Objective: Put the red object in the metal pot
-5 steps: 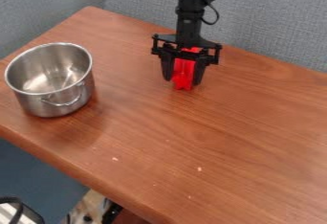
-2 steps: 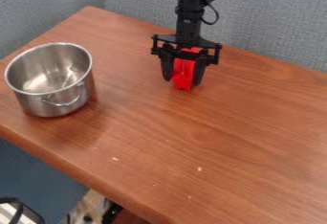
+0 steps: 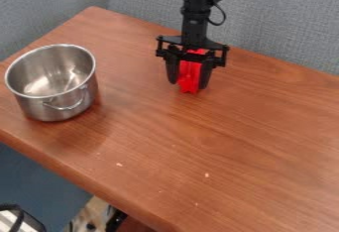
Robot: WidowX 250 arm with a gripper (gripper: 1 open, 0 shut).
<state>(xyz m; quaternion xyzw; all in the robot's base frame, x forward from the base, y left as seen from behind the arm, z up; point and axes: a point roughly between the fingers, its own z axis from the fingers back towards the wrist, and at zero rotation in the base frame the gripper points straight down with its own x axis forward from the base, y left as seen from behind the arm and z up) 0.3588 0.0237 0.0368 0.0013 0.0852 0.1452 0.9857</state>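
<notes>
Spreading across most of the view, a reddish-brown wooden table [image 3: 199, 147] carries everything here, with a grey fabric wall [image 3: 279, 18] behind it. Near the table's left edge stands the metal pot [image 3: 52, 80], round and shiny, with straight steel sides, a rolled rim and a small handle showing on its near side. Its inside shows only bare, reflective metal; nothing lies in it.

Well apart from the pot, toward the back middle of the table, the black arm comes straight down and ends in the gripper [image 3: 192, 75]. Its dark fingers [image 3: 171, 70] stand on either side of the red object [image 3: 193, 74] and are closed against it, so the block is clamped between them. The red object is a small, bright red, plastic-looking block, elongated and roughly rectangular, standing upright on its short end. Its lower end sits at the table's surface; whether it rests there or hangs just clear cannot be told.
</notes>
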